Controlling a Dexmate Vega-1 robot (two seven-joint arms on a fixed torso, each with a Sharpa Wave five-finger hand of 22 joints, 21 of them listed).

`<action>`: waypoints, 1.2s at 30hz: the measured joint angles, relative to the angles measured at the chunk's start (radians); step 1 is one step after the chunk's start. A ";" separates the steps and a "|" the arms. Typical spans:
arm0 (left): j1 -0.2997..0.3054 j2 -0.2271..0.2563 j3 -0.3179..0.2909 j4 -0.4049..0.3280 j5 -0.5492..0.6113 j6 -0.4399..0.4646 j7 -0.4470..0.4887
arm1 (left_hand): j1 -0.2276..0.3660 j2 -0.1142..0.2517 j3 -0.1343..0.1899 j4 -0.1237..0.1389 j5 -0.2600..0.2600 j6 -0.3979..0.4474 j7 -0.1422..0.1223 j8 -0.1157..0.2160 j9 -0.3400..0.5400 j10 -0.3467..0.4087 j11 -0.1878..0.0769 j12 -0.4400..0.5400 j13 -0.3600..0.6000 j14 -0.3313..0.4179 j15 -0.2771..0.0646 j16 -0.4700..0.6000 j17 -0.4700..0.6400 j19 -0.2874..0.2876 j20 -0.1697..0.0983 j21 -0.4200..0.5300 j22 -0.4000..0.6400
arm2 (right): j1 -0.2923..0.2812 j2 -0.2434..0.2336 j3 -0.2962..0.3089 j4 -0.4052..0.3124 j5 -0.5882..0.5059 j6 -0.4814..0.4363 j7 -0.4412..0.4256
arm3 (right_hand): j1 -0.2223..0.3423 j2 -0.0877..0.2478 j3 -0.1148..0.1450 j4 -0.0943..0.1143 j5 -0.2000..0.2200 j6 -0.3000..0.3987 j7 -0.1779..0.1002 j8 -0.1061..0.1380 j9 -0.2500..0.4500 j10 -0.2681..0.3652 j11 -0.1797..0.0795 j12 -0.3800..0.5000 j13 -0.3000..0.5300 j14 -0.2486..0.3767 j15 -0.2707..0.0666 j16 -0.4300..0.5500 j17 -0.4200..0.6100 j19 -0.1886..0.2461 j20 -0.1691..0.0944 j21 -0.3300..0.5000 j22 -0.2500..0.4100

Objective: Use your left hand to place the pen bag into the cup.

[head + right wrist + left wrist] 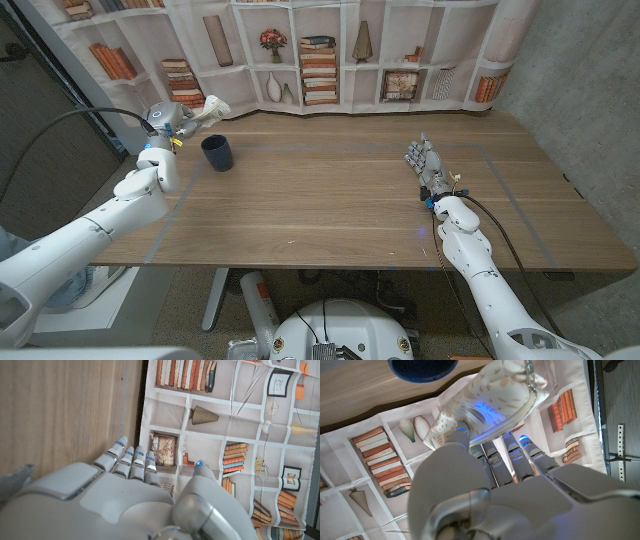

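A cream patterned pen bag [208, 108] is held up in my left hand [170, 120] at the table's far left, a little above and behind the dark blue cup [217, 152]. In the left wrist view the fingers [512, 460] grip the pen bag [485, 400], and the cup's rim [422, 369] shows just beyond it. The cup stands upright on the wooden table [330, 190]. My right hand [424, 163] stands at the right of the table with fingers apart and nothing in it; the right wrist view shows its fingers [131, 460] spread against the bookshelf-print backdrop.
A bookshelf-print backdrop [320, 50] hangs along the table's far edge. A cable [500, 225] runs along my right arm. The wooden surface stretches between the two hands.
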 measured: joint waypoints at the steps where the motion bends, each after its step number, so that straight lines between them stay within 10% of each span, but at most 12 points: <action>1: -0.003 -0.001 0.005 0.003 -0.002 0.000 0.000 | -0.001 -0.001 0.000 0.000 0.000 0.000 0.000 0.000 0.000 0.000 0.000 0.000 0.000 0.000 0.000 0.000 0.000 0.000 0.000 0.000 0.000 | 0.000 0.000 0.000 0.000 0.000 0.000 0.000 | 0.000 0.000 0.000 0.000 0.000 0.000 0.000 0.000 0.000 0.000 0.000 0.000 0.000 0.000 0.000 0.000 0.000 0.000 0.000 0.000 0.000; 36: -0.061 -0.022 0.101 0.046 -0.005 0.010 -0.018 | -0.001 -0.006 0.004 0.004 -0.002 0.002 -0.005 0.000 0.000 0.007 -0.003 0.000 -0.002 0.000 0.000 -0.008 0.000 0.000 0.000 -0.004 0.002 | -0.021 -0.007 0.006 -0.020 0.007 -0.002 0.009 | 0.000 0.000 0.000 0.000 0.000 0.000 0.000 0.000 0.000 0.000 0.000 0.000 0.000 0.000 0.000 0.000 0.000 0.004 -0.004 -0.004 0.000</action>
